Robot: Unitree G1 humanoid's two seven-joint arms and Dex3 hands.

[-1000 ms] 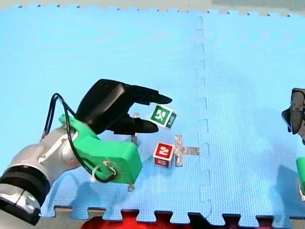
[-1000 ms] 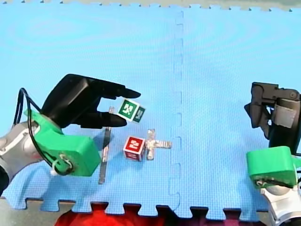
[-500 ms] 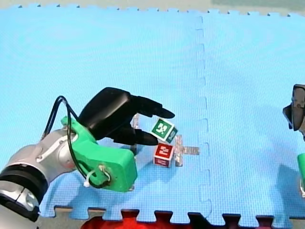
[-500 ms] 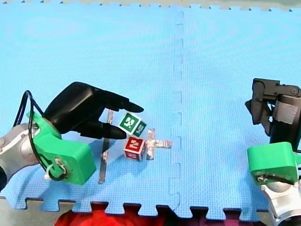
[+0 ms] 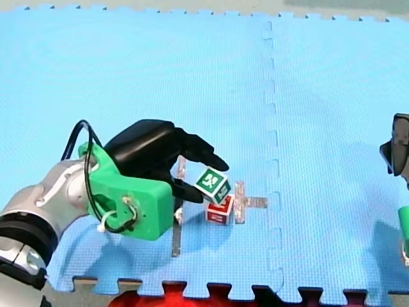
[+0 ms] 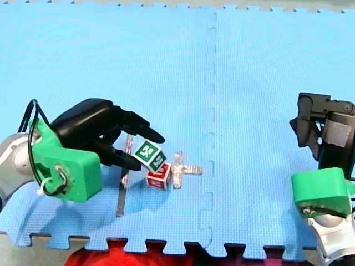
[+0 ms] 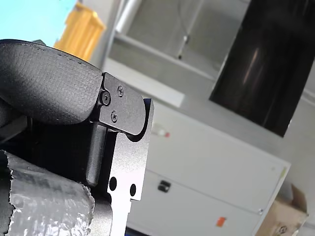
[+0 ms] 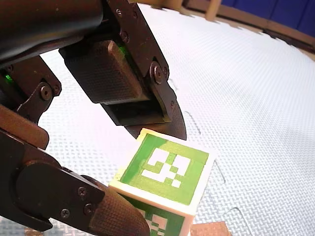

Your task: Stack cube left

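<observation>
**Q:** What sits at the centre of the frame?

**A:** A green cube (image 5: 214, 185), white-edged and printed with a blocky marker pattern. It is pinched in the robot's left hand (image 5: 153, 153) and held tilted directly over a red cube (image 5: 219, 211) of the same make. The two overlap in both head views, and I cannot tell whether they touch.

**Q:** How does the cube lie from the hand?

**A:** It is out at the tips of the black fingers (image 5: 203, 151), on the side away from the palm, with the red cube just beneath it. The second wrist view shows a ribbed pad (image 8: 106, 73) above the green face and another pressed against its lower edge. A cube has no long axis, so my judgement is that the move ahead depends on levelling it squarely over the red top.

**Q:** And the other arm?

**A:** The right hand (image 6: 319, 130) hangs at the mat's far right edge, well apart and holding nothing. Whether it is open or closed cannot be told.

**Q:** The setting?

**A:** A blue foam mat (image 5: 319, 96), pebbled in texture and joined by jigsaw seams. A silvery tape cross (image 5: 248, 202) lies just beside the red cube.
</observation>
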